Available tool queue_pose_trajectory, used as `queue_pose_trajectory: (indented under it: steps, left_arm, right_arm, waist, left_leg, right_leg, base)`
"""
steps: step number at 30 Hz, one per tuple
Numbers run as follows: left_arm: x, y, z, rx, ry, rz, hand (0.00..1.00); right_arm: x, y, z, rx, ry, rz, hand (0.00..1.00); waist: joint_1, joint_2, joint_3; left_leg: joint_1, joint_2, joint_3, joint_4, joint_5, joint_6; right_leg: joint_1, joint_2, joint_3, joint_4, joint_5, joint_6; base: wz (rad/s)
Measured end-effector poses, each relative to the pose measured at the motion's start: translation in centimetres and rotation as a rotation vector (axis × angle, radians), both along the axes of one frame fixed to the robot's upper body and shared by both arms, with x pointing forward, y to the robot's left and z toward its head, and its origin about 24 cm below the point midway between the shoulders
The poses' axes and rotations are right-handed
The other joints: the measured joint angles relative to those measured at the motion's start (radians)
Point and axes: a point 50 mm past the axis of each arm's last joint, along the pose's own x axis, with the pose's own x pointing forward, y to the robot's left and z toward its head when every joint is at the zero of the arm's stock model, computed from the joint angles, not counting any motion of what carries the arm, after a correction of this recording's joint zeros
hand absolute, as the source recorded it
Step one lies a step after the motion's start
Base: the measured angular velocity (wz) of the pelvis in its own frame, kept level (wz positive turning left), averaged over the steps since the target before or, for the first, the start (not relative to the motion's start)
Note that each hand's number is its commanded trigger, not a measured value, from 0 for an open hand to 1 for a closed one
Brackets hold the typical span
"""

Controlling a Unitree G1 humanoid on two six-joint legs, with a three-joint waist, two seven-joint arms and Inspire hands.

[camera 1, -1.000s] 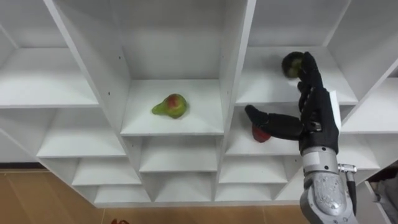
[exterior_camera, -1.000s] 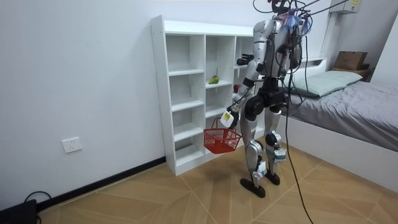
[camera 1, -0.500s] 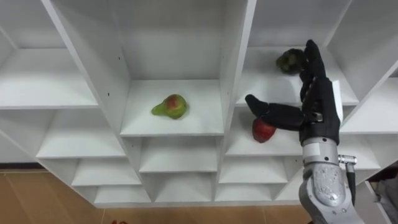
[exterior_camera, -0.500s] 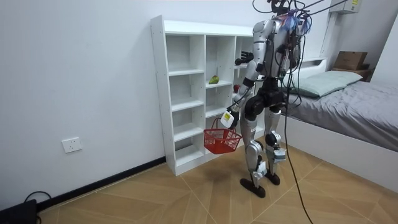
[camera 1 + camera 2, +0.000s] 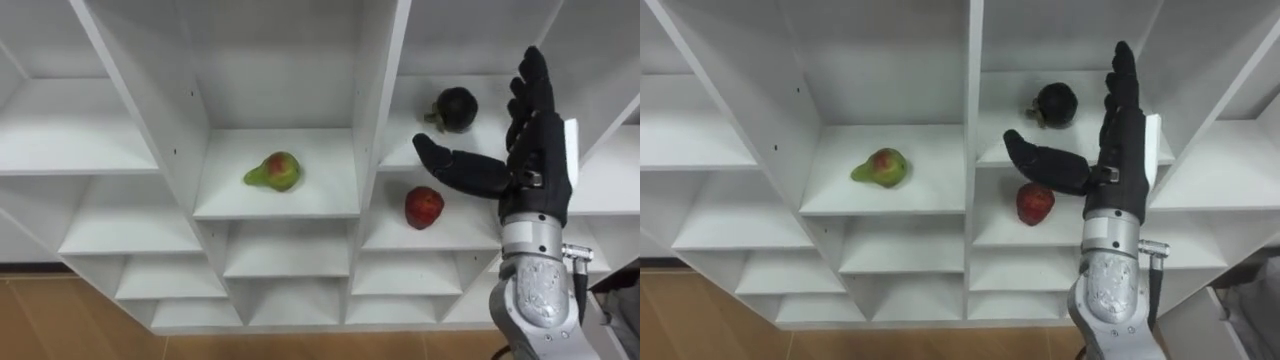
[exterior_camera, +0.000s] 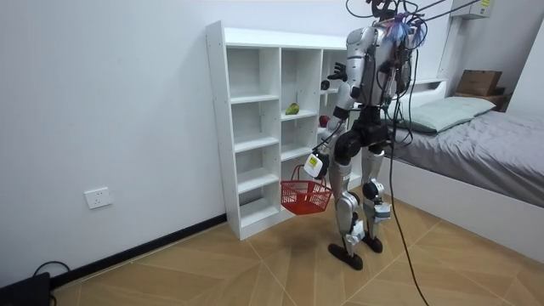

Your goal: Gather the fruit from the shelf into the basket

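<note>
- The robot stands facing the white closet (image 6: pixel 218 127), close enough for its right arm to reach the shelves.
- The right hand (image 5: pixel 538 160) is raised before the right column. Its fingers (image 5: pixel 530 85) are straight, the thumb is spread wide, and it holds nothing; this reads as a pre-grasp opening.
- A dark round fruit (image 5: pixel 456 108) sits on that column's upper shelf, toward the shelf's left edge. It is near the thumb tip but not touching, and is the likely target, since the hand is at its height.
- A red apple (image 5: pixel 424 207) lies one shelf lower, toward the left edge.
- A pear (image 5: pixel 275 170) lies mid-shelf in the middle column.
- The left hand (image 6: pixel 314 161) hangs low, closed on the handle of the red basket (image 6: pixel 306 197). The basket is clear of the floor, ready to take fruit.
</note>
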Motion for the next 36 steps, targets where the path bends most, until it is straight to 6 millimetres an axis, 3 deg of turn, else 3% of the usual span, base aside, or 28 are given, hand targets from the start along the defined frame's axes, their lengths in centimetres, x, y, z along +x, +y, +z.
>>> queue_pose_trajectory:
  steps: [17,27,31,36]
  left_arm:
    - [-0.2,0.0,0.0,0.0,0.018,0.004,1.0]
    - [-1.8,0.3,0.0,-0.001,0.048,0.027,1.0]
    - [-2.7,0.3,-0.1,0.005,0.093,-0.027,1.0]
    - [-3.8,0.3,-0.1,0.009,0.153,-0.06,1.0]
  right_arm:
    - [-0.1,-0.1,0.1,0.001,-0.006,-0.025,0.0]
    - [0.5,-0.8,-2.1,-0.089,0.099,-0.02,0.0]
    - [0.8,-1.2,-1.8,-0.135,0.1,-0.027,0.0]
    - [1.4,-1.9,-1.2,-0.167,0.086,-0.046,0.0]
  waist:
    - [0.005,-0.004,0.0037]
    - [0.018,0.004,0.011]
    - [0.027,-0.008,0.0044]
    - [0.027,-0.023,0.0024]
  left_leg:
    - [0.002,0.0,-0.001,-0.001,0.0,0.0]
    - [-0.004,0.0,-0.006,-0.001,0.0,0.0]
    - [-0.006,0.001,-0.012,0.0,0.0,0.0]
    - [0.001,-0.002,-0.035,0.005,0.0,0.0]
  right_leg:
    - [0.004,0.0,0.0,-0.001,0.0,0.0]
    - [0.0,0.001,0.001,-0.002,0.0,0.0]
    - [0.001,0.002,-0.008,-0.003,0.0,0.0]
    - [0.019,-0.002,-0.028,-0.005,0.0,0.0]
  base:
    - [0.0]
    - [0.0]
    - [0.04]
    - [0.13]
